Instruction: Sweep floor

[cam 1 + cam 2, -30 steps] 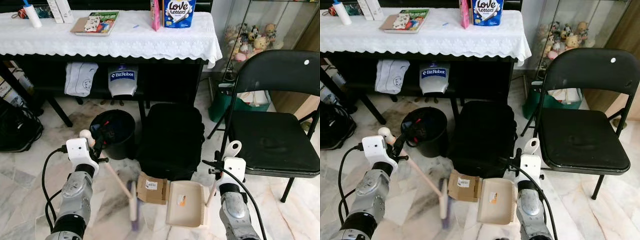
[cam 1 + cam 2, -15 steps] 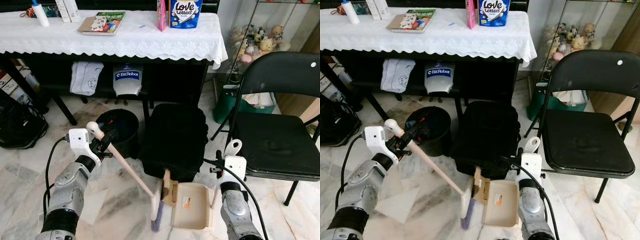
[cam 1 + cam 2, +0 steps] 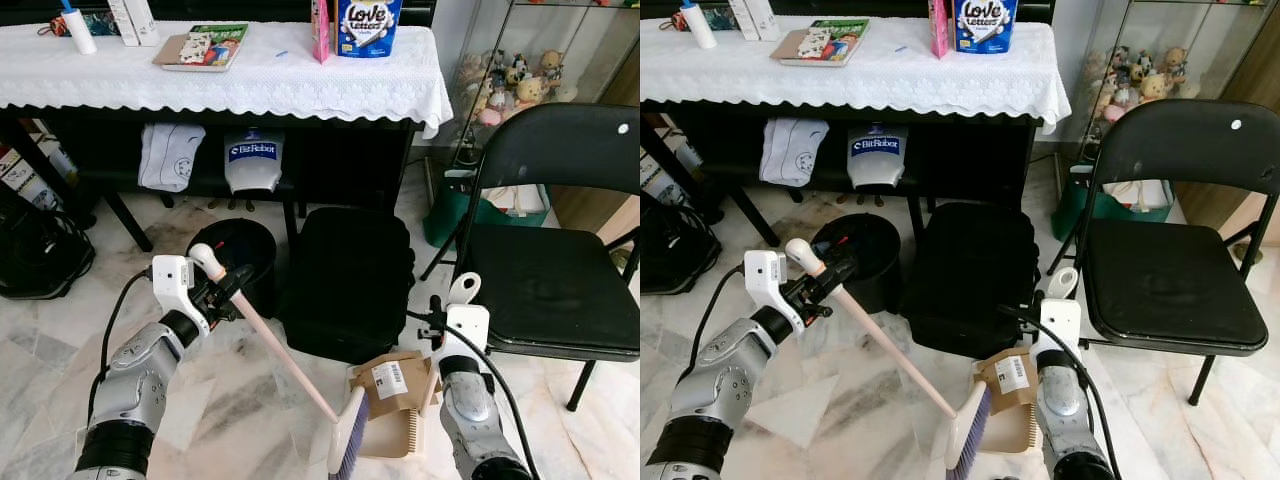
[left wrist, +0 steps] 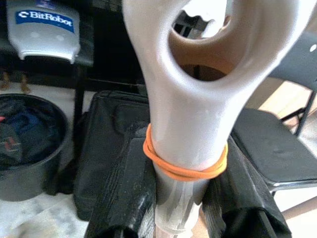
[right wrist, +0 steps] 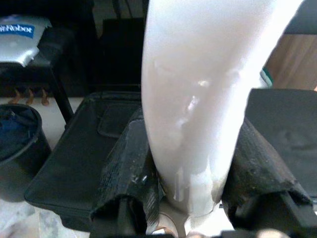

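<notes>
My left gripper is shut on the upper end of a pale pink broom handle; an orange rubber band circles that handle between the black fingers. The broom's head, with purple bristles, rests on the marble floor against a beige dustpan. A brown cardboard piece with a white label stands tilted on the dustpan. My right gripper is shut on the dustpan's white handle, which rises between its fingers.
A black bin and a black bag stand just behind the dustpan, in front of a table with a white cloth. A black folding chair is close on the right. Open marble floor lies at lower left.
The broom has swept rightward across the floor, pushing the cardboard piece onto the dustpan, where it tipped up. The left arm moved right with it; the right arm barely moved.
</notes>
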Motion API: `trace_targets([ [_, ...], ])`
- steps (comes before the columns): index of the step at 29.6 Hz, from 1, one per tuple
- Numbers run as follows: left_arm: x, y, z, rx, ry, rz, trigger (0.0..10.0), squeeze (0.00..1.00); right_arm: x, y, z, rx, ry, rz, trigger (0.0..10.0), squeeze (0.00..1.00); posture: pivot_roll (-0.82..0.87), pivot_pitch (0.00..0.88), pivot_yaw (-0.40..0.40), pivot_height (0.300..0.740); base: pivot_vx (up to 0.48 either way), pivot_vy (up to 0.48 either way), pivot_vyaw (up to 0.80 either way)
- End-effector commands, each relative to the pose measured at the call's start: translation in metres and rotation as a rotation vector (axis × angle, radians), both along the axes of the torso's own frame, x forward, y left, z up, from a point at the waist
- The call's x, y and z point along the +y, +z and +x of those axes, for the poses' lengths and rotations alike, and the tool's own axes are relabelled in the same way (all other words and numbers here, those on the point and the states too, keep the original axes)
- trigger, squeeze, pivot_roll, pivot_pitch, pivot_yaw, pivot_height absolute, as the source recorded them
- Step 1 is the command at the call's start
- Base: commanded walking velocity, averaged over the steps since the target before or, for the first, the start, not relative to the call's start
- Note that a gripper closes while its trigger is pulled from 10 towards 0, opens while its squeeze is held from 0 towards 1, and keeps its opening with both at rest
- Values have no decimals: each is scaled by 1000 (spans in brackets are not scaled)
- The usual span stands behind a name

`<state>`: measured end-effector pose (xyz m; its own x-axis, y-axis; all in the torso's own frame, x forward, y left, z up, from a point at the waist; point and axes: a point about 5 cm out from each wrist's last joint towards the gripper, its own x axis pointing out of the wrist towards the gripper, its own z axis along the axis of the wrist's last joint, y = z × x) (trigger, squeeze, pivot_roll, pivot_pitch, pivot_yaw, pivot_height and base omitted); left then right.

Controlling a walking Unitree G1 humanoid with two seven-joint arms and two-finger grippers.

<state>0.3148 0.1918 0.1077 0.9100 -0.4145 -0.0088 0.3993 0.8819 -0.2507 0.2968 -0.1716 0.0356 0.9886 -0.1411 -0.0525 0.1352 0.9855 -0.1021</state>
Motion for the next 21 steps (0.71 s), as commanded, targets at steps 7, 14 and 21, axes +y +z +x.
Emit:
trace_targets([
  [7,0,9,3,-69,48,80,10000,0,6,19,14,-92,40,35,10000,0,64,29,31,740,0,0,0],
  [14,2,10,5,-83,80,129,10000,0,11,21,16,-100,82,38,10000,0,61,14,34,740,0,0,0],
  [21,20,15,9,-150,279,242,10000,0,17,21,15,-107,110,42,10000,0,54,0,44,740,0,0,0],
])
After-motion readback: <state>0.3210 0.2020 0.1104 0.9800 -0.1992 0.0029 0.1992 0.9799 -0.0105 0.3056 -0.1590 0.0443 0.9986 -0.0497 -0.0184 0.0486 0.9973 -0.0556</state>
